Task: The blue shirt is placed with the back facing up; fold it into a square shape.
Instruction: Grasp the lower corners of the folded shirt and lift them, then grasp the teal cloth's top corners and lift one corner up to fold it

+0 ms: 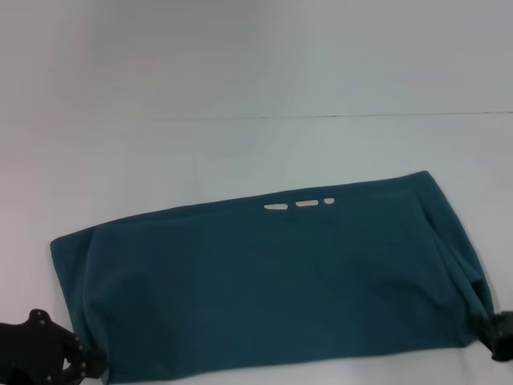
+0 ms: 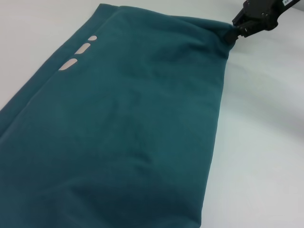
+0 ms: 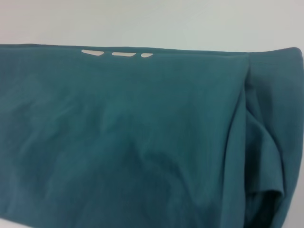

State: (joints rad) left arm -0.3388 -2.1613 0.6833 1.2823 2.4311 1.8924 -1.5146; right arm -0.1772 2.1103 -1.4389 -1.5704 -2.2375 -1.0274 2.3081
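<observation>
1. The shirt lies flat on the white table as a long band running across in front of me, its far edge showing three small white marks of lettering peeking out from underneath.
2. My left gripper sits at the near left corner of the shirt, right against the cloth. I cannot tell from the head view whether its fingers have hold of that corner.
3. My right gripper is at the near right corner. In the left wrist view the fabric bunches into a tight point at its tip, with creases fanning back from it, so I judge it is closed on the cloth.
4. The shirt looks soft, light and limp. It will drape and sag between my two holds and crease wherever it is pinched.
5. It will not hold a shape by itself, so corners and hem edges are the places to take it, both layers together.
6. On the right end a loose flap is tucked and gaping, which may slip out when lifted.
7. The cloth should slide easily on the smooth table.
</observation>
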